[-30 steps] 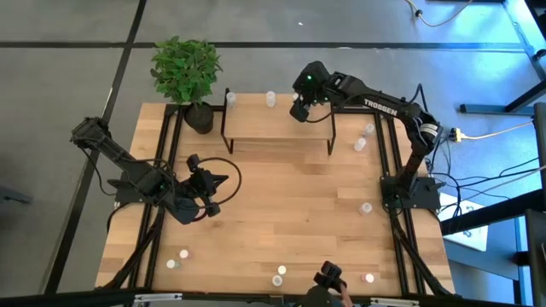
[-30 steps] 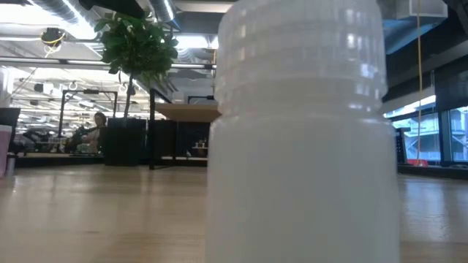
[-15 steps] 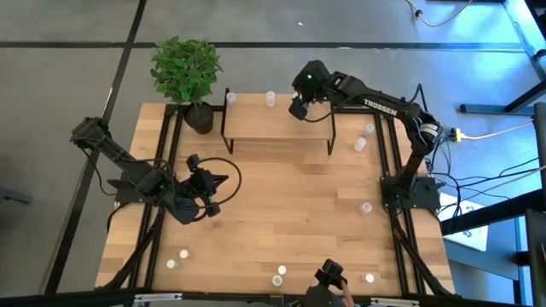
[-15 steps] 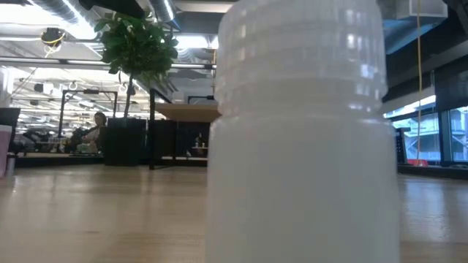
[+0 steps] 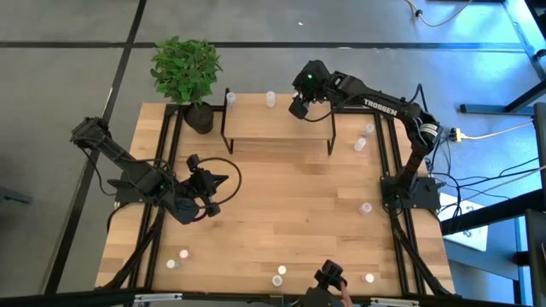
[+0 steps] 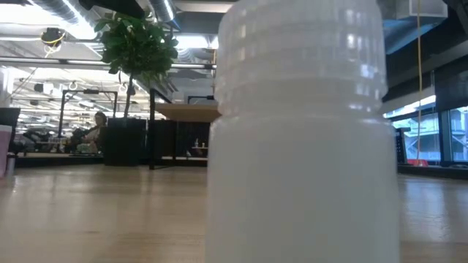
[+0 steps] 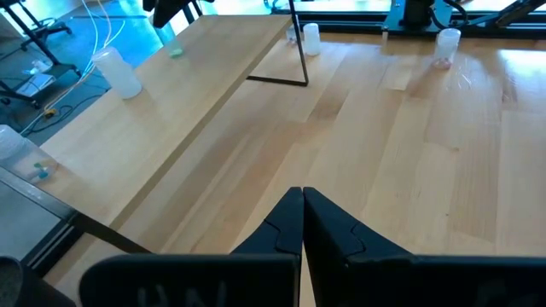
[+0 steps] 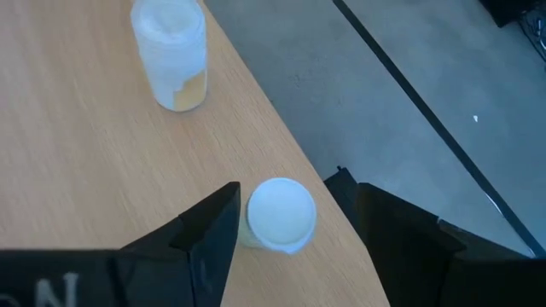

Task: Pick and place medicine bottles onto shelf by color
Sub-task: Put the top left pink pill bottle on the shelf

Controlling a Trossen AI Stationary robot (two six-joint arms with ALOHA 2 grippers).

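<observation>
Shelf point(image 5: 277, 119): we list a low light-wood board on a thin black frame, standing along the table's far edge, between the potted plant point(image 5: 186, 72) at the far left corner and the right arm's reach.

Right gripper point(image 5: 299, 107): over the shelf's right end, near its far edge. In the right wrist view point(image 8: 277, 234) its fingers point(image 8: 209, 239) stand wide apart on either side of a white-capped bottle point(image 8: 280, 213); we see a gap on each side, so nothing is gripped. That bottle stands upright at the very edge of the board. A second bottle point(image 8: 173, 55), also white-capped, stands farther along the same edge, well apart from it.

Left gripper point(image 5: 213, 183): over the table's left half, near the left edge, fingers pressed together in the left wrist view point(image 7: 301, 198) and holding nothing.

Bottles on the shelf, from above: three at the far edge point(image 5: 230, 98) point(image 5: 271, 98), one partly hidden by the right gripper.

Bottles on the table point(image 5: 290, 213): two near the right edge beside the shelf point(image 5: 360, 143), one lower on the right point(image 5: 366, 207), several along the near edge point(image 5: 280, 275). Cap colours are mostly too small for us to tell.

Low view: one pale bottle point(image 6: 303, 139) fills the picture.
</observation>
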